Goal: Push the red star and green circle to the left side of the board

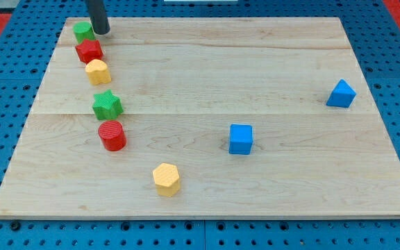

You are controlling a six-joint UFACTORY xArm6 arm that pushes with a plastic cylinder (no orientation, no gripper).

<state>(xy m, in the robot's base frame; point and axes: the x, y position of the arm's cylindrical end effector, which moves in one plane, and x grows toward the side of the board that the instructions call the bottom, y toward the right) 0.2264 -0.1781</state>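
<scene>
Board [207, 173]: pale wooden, set on a blue pegboard surface [394, 229].

My tip [101, 31]: a plain dark rod with nothing to spread or pinch. It stands at the view's top left, touching or just beside the right edge of the green circle; contact cannot be confirmed.

Green circle [83, 31]: at the top left corner, already near the left edge.

Red star [89, 50]: directly below the green circle, apparently touching it, also on the left side.

Judgement: both task blocks sit far left, so the task looks nearly finished. The tip's place on their right fits a leftward push.

Yellow block [98, 71], rounded, shape unclear: just below the red star.

Green star [107, 105] and red cylinder [112, 135]: lower in the same left column.

Yellow hexagon [167, 179]: near the bottom edge, left of centre.

Blue cube [241, 139]: centre right.

Blue block [341, 94], angular: far right, well apart.
</scene>
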